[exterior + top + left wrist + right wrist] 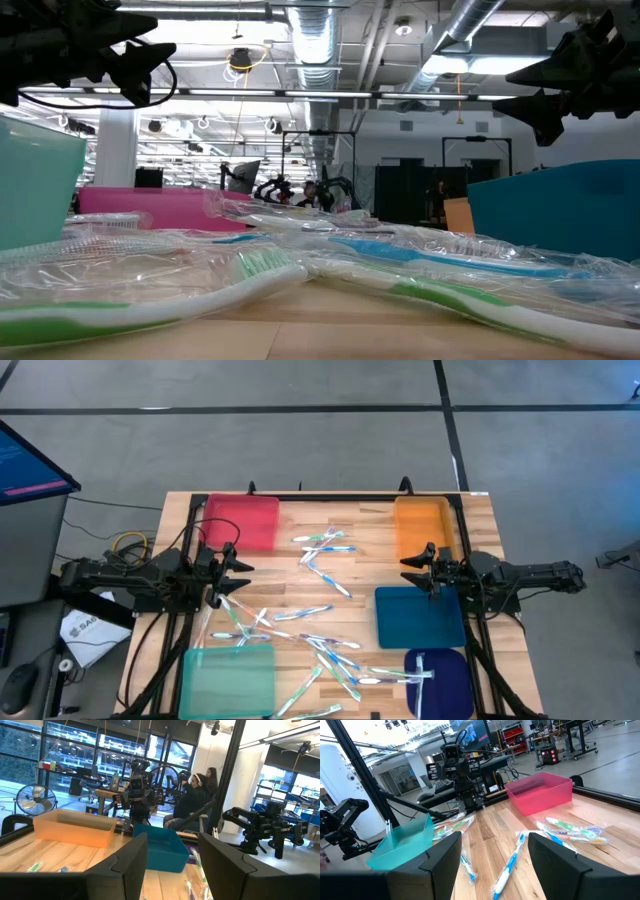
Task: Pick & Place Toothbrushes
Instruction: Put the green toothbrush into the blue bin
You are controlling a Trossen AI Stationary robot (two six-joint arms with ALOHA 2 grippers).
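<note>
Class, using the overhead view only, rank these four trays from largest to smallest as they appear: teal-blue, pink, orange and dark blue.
1. teal-blue tray
2. dark blue tray
3. pink tray
4. orange tray; the dark blue one is cut off by the picture's edge.

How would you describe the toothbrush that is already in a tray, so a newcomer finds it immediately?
Find the dark blue rectangular plastic tray at the table's near right corner in the high view. A single pale toothbrush lies inside it, along its left side. Most other toothbrushes lie on bare wood, but one reaches over the tray's left edge.

Pink tray point(242, 520), orange tray point(422, 525), white-and-blue toothbrushes point(325, 645).
</note>
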